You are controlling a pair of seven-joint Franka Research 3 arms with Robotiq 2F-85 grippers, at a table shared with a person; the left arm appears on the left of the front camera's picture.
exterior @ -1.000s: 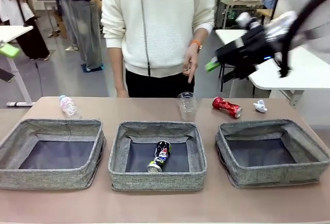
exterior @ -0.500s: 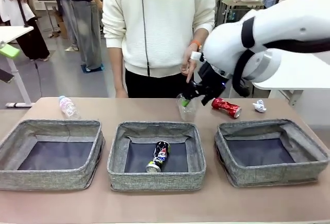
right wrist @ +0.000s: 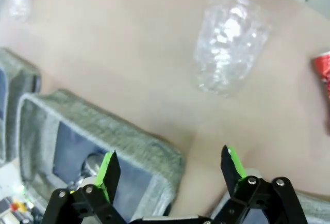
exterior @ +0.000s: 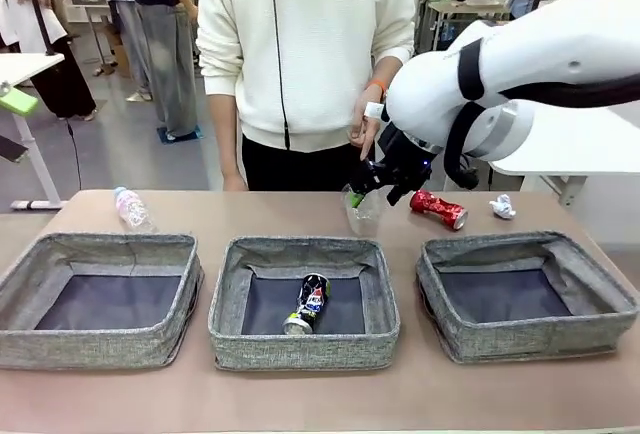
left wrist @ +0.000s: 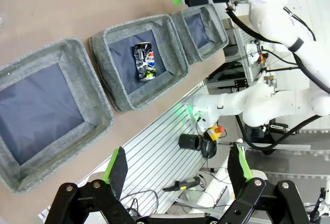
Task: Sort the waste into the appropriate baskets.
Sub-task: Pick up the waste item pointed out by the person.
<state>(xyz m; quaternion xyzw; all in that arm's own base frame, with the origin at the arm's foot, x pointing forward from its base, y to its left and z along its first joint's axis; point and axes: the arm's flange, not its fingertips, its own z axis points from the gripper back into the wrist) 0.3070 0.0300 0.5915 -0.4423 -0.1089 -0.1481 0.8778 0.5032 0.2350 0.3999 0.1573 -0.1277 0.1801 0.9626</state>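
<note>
Right gripper (exterior: 372,190), jaws spread wide and empty, has swung in from the side and now hangs just above the clear plastic cup (exterior: 362,216), which stands behind the middle basket (exterior: 300,349). A grab looks next.

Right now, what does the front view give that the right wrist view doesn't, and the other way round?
Front view's extras: the person across the table and the paper ball near the table's far right.
Right wrist's extras: a look straight between the right gripper's open fingers, with the cup ahead of them, not yet between them.
Shared: the cup, the red can beside it, and the middle basket.
</note>
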